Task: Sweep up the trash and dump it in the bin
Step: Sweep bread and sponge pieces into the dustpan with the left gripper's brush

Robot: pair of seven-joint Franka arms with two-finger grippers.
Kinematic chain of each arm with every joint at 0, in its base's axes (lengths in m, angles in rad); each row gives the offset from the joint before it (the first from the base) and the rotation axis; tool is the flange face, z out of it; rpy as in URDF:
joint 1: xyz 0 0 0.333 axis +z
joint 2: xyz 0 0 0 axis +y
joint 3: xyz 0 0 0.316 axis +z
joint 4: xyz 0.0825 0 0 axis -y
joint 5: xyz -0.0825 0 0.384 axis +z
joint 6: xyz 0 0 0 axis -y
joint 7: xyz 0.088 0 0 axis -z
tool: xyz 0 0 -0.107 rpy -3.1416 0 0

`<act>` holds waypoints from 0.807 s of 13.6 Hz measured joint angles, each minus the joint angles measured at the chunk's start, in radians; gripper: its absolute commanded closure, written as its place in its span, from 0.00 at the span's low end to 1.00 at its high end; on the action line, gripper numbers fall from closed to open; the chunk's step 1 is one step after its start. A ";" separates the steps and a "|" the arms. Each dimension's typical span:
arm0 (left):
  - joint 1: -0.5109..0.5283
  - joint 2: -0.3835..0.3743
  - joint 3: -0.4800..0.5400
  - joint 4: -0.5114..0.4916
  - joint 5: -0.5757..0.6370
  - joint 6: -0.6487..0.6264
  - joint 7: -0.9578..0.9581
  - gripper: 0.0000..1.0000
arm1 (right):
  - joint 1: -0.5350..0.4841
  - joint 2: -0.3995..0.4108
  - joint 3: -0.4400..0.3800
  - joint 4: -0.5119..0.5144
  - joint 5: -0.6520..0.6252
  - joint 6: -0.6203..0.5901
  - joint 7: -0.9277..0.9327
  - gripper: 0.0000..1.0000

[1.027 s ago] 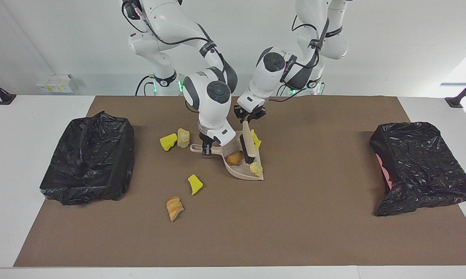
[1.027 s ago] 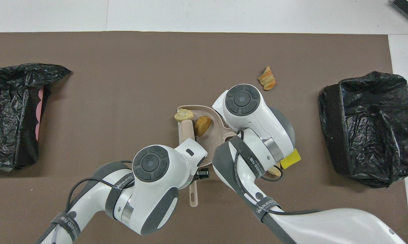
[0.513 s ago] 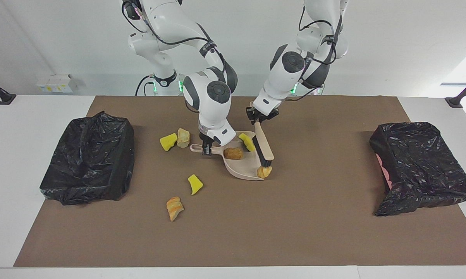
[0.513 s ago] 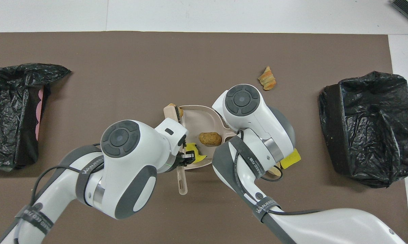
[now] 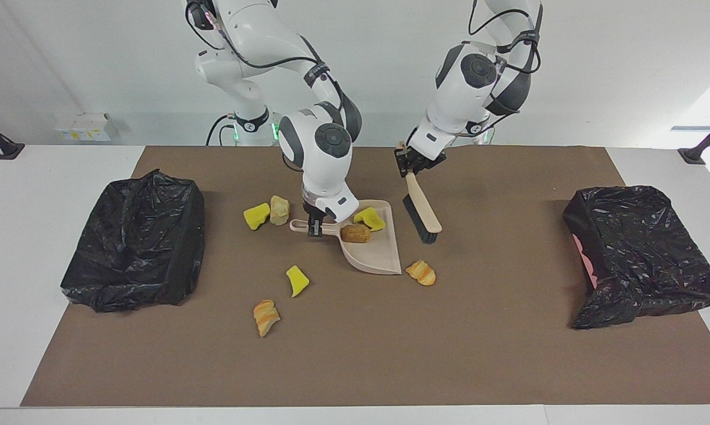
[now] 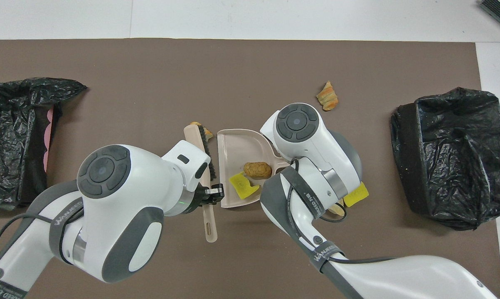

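The tabletop [image 5: 644, 165] carries a brown mat [image 5: 496, 354], with one black-bagged bin [image 5: 133, 242] at the right arm's end and a second black bin [image 5: 641, 254] at the left arm's end. Near the middle lies the beige dustpan [image 5: 378, 254], its handle clamped in the right gripper [image 5: 314, 229] fingers. The left gripper [image 5: 412, 166] has its fingers clamped on the brush [image 5: 422, 213], which hangs tilted just beside the pan toward the left arm's end. Of the trash, a tan lump [image 5: 355, 233] and a yellow wedge [image 5: 370, 218] sit in the pan; an orange piece [image 5: 421, 272] lies just beside the pan's open edge; a yellow chunk [image 5: 256, 216] and pale lump [image 5: 280, 209] touch toward the right arm's end; another yellow wedge [image 5: 297, 280] and a bread-like piece [image 5: 265, 316] lie farther from the robots.
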 measured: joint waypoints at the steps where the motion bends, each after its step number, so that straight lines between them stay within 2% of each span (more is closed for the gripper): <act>1: 0.021 0.029 0.001 -0.006 0.033 0.004 0.027 1.00 | 0.000 0.000 0.000 0.000 0.000 0.000 0.000 1.00; 5: 0.103 0.168 0.004 -0.005 0.057 0.076 0.169 1.00 | -0.001 0.000 0.000 -0.003 0.000 0.000 0.014 1.00; 7: 0.108 0.217 0.002 0.012 0.058 0.114 0.187 1.00 | -0.001 -0.002 0.000 -0.010 0.000 0.000 0.037 1.00; 11: 0.070 0.239 -0.019 0.036 0.062 0.122 0.358 1.00 | -0.001 -0.009 0.000 -0.021 0.000 0.001 0.048 1.00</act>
